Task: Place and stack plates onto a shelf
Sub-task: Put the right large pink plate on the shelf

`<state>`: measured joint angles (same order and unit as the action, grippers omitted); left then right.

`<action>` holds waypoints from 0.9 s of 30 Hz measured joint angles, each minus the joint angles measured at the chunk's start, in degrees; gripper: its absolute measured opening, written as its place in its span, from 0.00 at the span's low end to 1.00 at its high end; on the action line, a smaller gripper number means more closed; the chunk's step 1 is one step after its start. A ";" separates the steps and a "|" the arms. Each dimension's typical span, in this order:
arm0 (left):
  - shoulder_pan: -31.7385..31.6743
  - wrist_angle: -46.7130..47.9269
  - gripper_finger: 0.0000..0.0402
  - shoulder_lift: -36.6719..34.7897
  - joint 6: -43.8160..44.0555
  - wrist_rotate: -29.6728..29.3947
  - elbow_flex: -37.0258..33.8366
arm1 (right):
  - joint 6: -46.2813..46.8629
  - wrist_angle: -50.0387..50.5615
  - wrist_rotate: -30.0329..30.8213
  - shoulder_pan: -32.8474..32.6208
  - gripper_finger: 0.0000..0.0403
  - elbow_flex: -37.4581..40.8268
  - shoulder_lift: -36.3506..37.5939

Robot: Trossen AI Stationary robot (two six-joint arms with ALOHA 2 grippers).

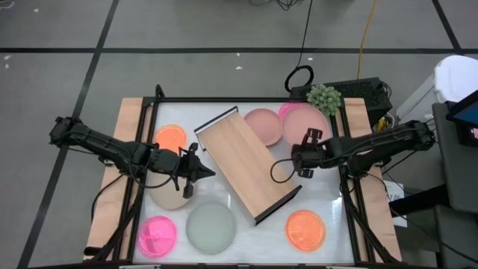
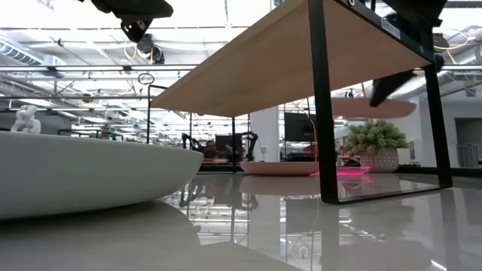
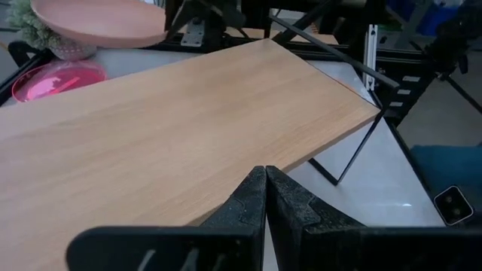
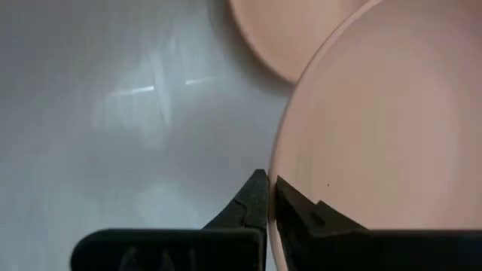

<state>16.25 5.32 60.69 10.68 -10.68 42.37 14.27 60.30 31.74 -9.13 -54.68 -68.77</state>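
Note:
The light-wood shelf [image 1: 250,164] stands on its black frame legs, slantwise at mid-table. My right gripper [image 1: 308,140] is shut on a dusty-pink plate [image 1: 305,123], lifted at the far right [image 2: 376,108]. Beneath it lies a hot-pink plate [image 1: 287,110], and a second dusty-pink plate [image 1: 263,125] lies beside it. My left gripper [image 1: 199,173] is shut and empty. It hovers by the shelf's left long edge [image 3: 226,150], over a beige plate [image 1: 166,197]. Flat on the table lie an orange plate [image 1: 170,137], a hot-pink divided plate [image 1: 157,234], a grey-green plate [image 1: 211,226] and another orange plate [image 1: 305,228]. My right gripper pinches the dusty-pink plate by its rim [image 4: 280,188], on the plate's near side, one finger on each face of the rim. The fingers [image 4: 252,199] come steeply down at a slant from the table's right side. The plate is lifted clear of the table and lies about level [image 2: 376,108].
A small potted plant [image 1: 325,97] stands at the far right corner, behind the lifted plate. Black frame rails [image 1: 246,99] run along the table's edges. Bare white tabletop [image 1: 328,187] lies between the shelf and the right rail.

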 joint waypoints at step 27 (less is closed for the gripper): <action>-0.04 0.61 0.03 0.00 -0.46 -0.02 0.00 | -13.88 0.99 -1.98 -1.01 0.00 -14.29 -0.08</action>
<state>16.21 5.93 60.69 10.22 -10.70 42.37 0.39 61.30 29.76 -10.13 -68.97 -68.86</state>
